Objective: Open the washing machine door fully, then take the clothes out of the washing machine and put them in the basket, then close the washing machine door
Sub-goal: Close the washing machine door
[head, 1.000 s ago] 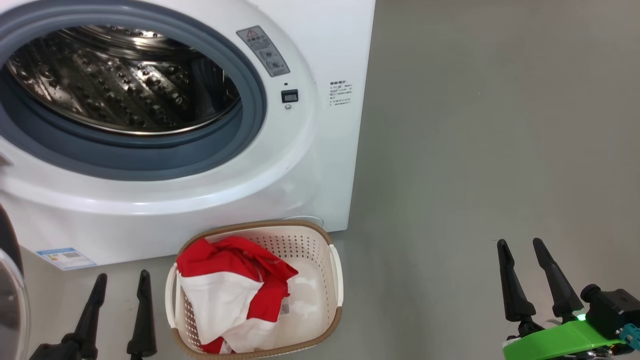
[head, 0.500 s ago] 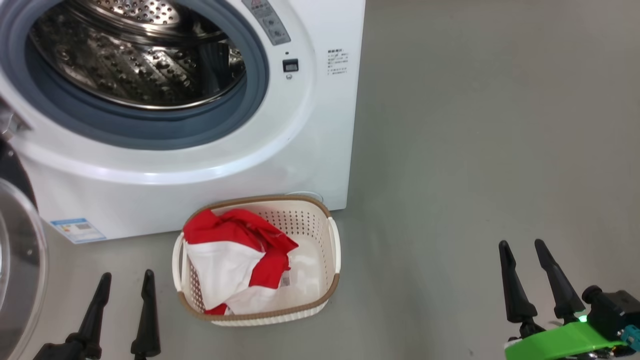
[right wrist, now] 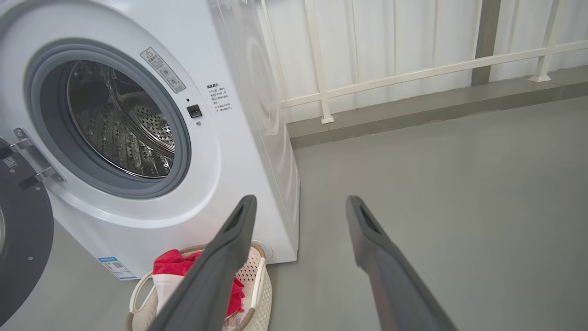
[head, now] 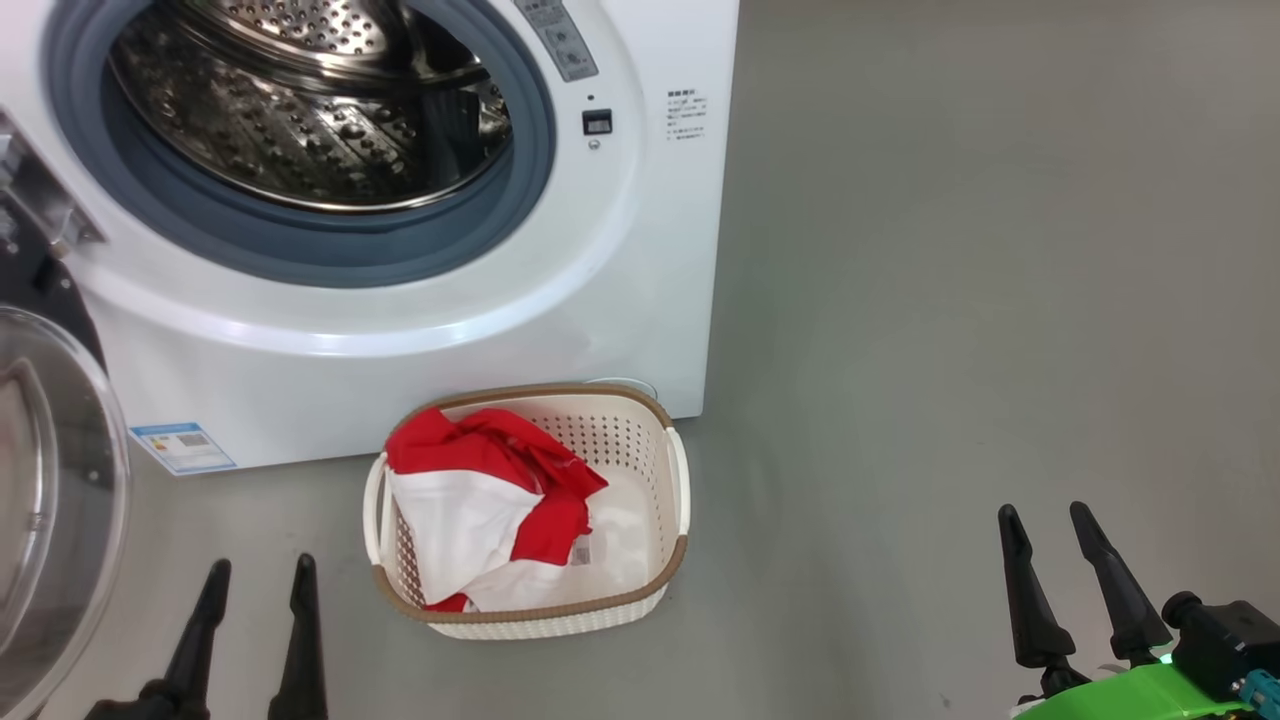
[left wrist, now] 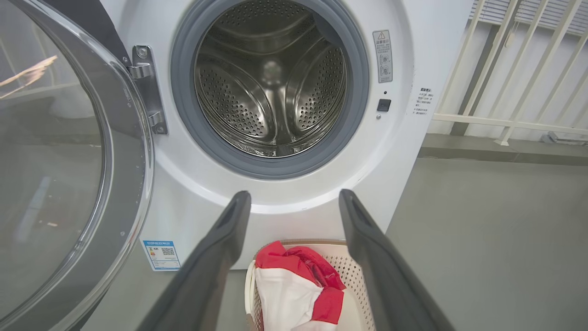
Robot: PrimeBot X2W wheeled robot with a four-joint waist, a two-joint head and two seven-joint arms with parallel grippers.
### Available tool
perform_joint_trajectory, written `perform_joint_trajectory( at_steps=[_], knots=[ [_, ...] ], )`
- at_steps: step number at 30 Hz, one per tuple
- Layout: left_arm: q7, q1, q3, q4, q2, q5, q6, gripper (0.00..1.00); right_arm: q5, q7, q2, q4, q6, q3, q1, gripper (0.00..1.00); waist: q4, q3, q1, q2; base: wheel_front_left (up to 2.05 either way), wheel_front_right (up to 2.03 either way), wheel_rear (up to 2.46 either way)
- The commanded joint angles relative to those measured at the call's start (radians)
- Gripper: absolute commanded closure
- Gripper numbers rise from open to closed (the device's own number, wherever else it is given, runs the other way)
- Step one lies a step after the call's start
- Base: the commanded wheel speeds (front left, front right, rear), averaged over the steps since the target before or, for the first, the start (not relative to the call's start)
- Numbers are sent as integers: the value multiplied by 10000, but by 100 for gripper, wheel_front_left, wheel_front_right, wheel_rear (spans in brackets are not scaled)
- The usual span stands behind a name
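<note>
The white washing machine (head: 640,250) stands at the upper left, and its steel drum (head: 300,110) holds no fabric that I can see. The washing machine door (head: 50,480) hangs swung out at the left edge, glass bowl facing me. On the floor in front sits the cream basket (head: 640,450) with the red and white clothes (head: 480,500) piled in its left half. My left gripper (head: 262,575) is open, left of and nearer than the basket. My right gripper (head: 1043,520) is open over bare floor, far right. The left wrist view shows the door (left wrist: 69,161), the drum (left wrist: 271,78) and the clothes (left wrist: 289,285).
Grey floor (head: 1000,300) stretches to the right of the machine. A white railing (right wrist: 413,73) and a raised kerb (right wrist: 436,110) run behind it. A blue label (head: 182,446) is stuck low on the machine's front.
The whole head picture has shifted, so the camera has moved: machine and basket look smaller and further right, and more of the swung-out door shows at the left. Both grippers stay open.
</note>
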Motion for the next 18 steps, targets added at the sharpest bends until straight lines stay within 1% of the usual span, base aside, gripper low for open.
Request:
perform_joint_trajectory(
  at_steps=[1, 4, 8, 18],
  knots=[
    [-51, -50, 276, -245, 50, 25, -56, 0, -73, -63, -129, -216, 65, 202, -41, 0, 68, -77, 0, 0, 0, 0, 0],
    [-51, 11, 254, -196, 39, -27, -56, 0, -82, -63, -154, -214, 65, 247, 26, 0, 277, -204, 0, 0, 0, 0, 0],
    [-51, 123, 249, -108, 31, -193, -56, 0, -39, -63, -233, -160, 65, 305, 104, 0, 737, -411, 0, 0, 0, 0, 0],
    [-51, 417, 109, 97, 27, -761, -12, 0, 42, -63, -451, 16, 65, 720, 173, 0, 2429, -802, 0, 0, 0, 0, 0]
  ],
)
